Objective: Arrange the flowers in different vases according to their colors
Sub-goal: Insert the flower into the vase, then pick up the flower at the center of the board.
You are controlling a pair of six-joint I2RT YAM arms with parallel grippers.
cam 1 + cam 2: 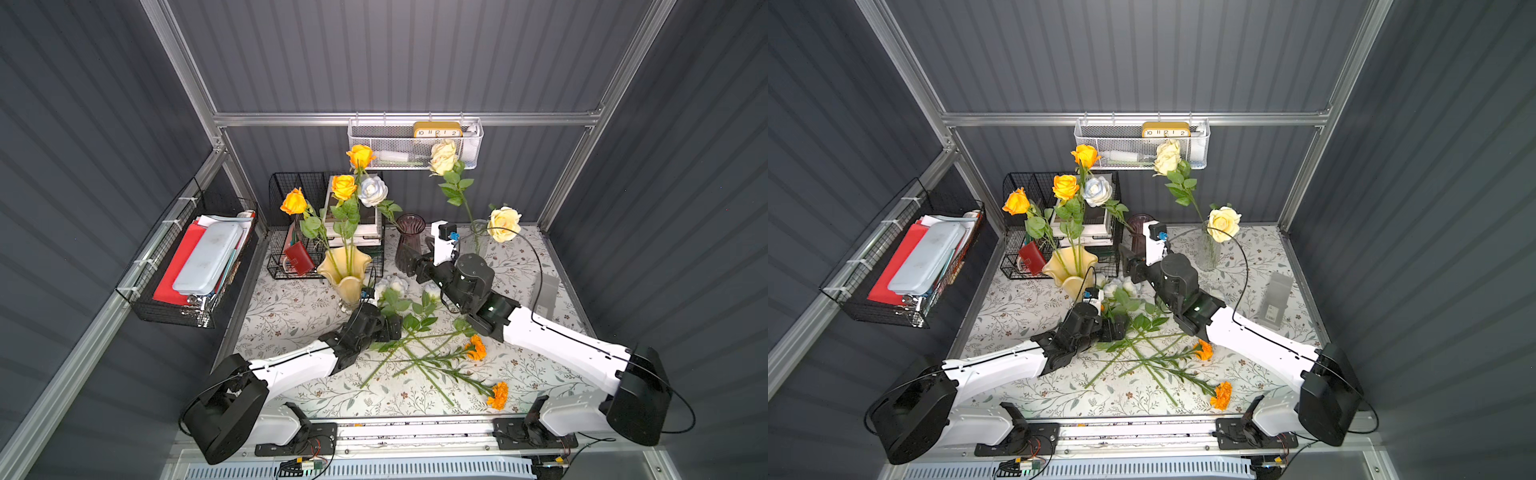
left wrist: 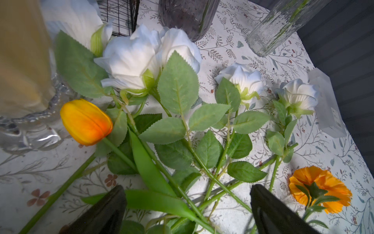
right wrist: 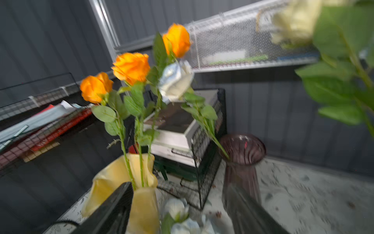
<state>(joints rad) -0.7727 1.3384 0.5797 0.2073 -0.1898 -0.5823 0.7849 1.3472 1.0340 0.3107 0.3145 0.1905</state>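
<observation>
Viewing the blurred right wrist feed, I read right pincer (image 3: pixel 177 185) wide, empty; the left wrist feed shows left pincer (image 2: pixel 187 186) wide, partly cropped, over loose flowers (image 2: pixel 129 60).

Creamy-yellow vase (image 1: pixel 347 270): seen upright at the back of the worktop (image 1: pixel 291 307), wavy rim flared; three yellow-orange roses (image 1: pixel 344 187) are held in it.
Purple vase (image 1: pixel 405 245): ribbed and waisted, stood upright; one bluish-white rose (image 1: pixel 372 190) is leaned out over its rim.
Clear vase (image 1: pixel 1208 253): textured cylinder, upright; two cream roses (image 1: pixel 503 223) are carried in it.
Loose white roses (image 2: pixel 149 58): several, laid flat, stems crossed.
Marigolds (image 1: pixel 476 347): two, laid flat among the crossed stems.
Orange tulip (image 2: pixel 86 121): laid beside the creamy-yellow vase's foot.
</observation>
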